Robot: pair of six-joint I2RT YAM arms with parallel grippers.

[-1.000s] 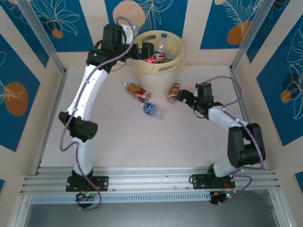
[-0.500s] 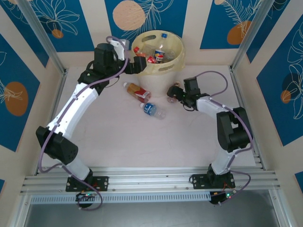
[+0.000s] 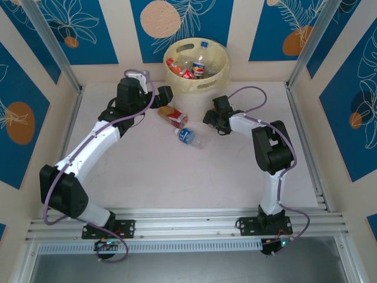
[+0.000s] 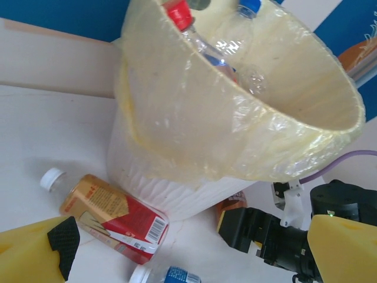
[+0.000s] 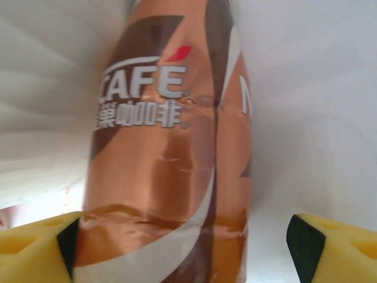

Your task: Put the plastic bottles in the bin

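On the table [image 3: 147, 171], about the middle, lies a blue-label bottle [image 3: 189, 137], with a red-label bottle [image 3: 172, 115] just beyond it. The right gripper [image 3: 210, 116] is at the bin's foot, fingers spread around a brown coffee bottle [image 5: 171, 177], gap on one side, not clamped. The left gripper [image 3: 166, 94] is gaping wide and empty beside the bin wall. The bin [image 3: 221, 73] stands near the table's far edge with several bottles [image 3: 199, 66] inside.
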